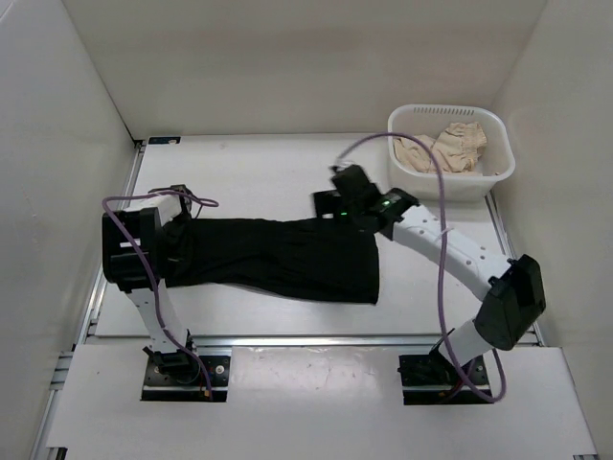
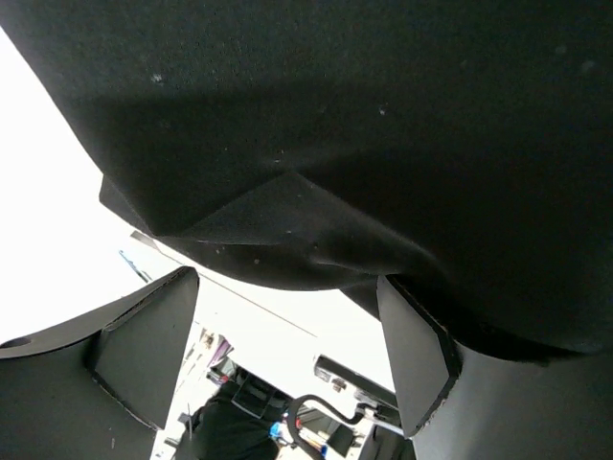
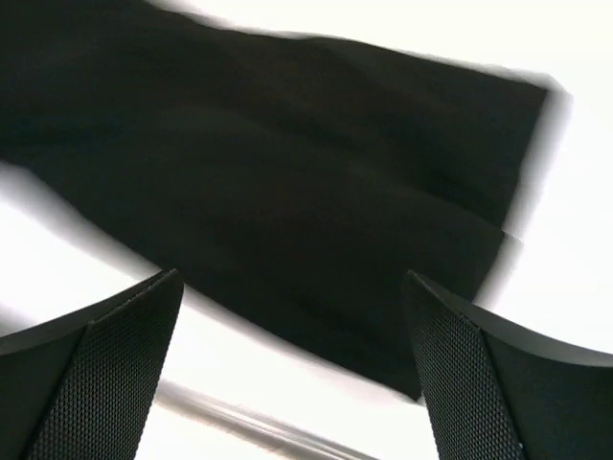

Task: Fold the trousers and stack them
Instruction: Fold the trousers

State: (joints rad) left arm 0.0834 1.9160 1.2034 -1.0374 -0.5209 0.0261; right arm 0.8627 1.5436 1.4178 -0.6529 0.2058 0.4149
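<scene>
Top cam looks down from high at the near edge, whole bench [image 1: 259, 172] in frame. Wrist cams sit close on the trousers [image 1: 278, 254], shared with top.

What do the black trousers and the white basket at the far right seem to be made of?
The trousers: probably a soft textile, matt black. They lie limp with shallow folds, and pale lint specks cling to them. The basket: likely moulded plastic, smooth white. Its walls stand rigid and have slots near the rim.
</scene>
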